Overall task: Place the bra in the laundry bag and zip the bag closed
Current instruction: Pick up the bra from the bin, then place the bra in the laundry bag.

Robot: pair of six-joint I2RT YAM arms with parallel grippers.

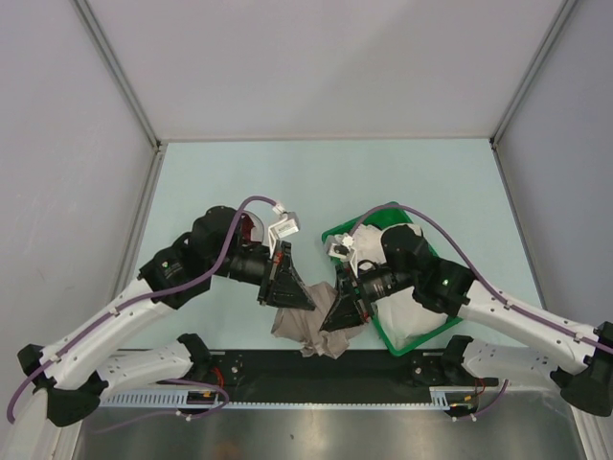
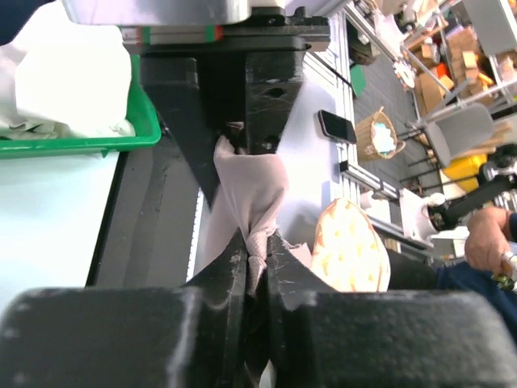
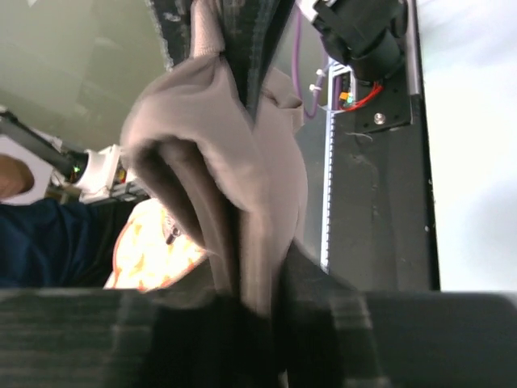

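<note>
Top view: my left arm and right arm bend inward and meet high over the near edge of the counter. The left jaws and right jaws are each pinched narrow on one taupe cloth, which hangs crumpled between them. The green basket sits under my right wrist with white garments in it. A dark red scrap, the bra as far as I can tell, shows just behind my left wrist. It is on the counter, apart from the cloth and mostly hidden by the arm. Left wrist view: the left jaws are nearly closed, with a fold of the taupe cloth clamped between the tips. The right jaws face me and grip the cloth's far end. A basket corner is at upper left. Right wrist view: the right jaws are tight on a thick bunch of the cloth. The left jaws bite its upper edge, and the fabric bulges between the two grips.
</note>
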